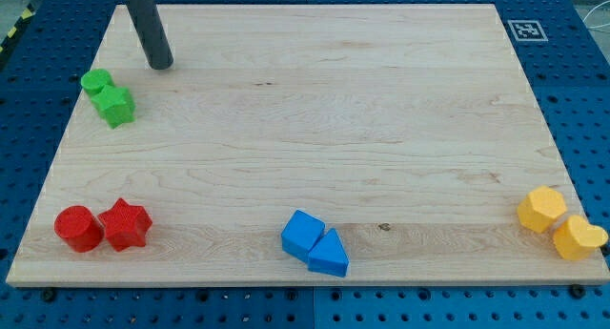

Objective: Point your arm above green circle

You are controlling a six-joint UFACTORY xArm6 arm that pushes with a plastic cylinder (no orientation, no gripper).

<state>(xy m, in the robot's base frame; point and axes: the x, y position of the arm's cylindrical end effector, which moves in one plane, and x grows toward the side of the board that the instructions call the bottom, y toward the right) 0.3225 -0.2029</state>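
The green circle point(95, 80) lies near the board's left edge, toward the view's top. A green star point(116, 105) touches it on its lower right. My tip point(159, 64) rests on the board up and to the right of the green circle, a short gap away. The dark rod rises from the tip to the view's top edge.
A red circle point(77, 228) and a red star point(126, 224) sit at the bottom left. A blue cube point(302, 233) and a blue triangle point(329, 255) sit at bottom centre. A yellow hexagon point(542, 209) and a yellow heart point(578, 237) sit at bottom right. The wooden board point(324, 119) lies on a blue pegboard.
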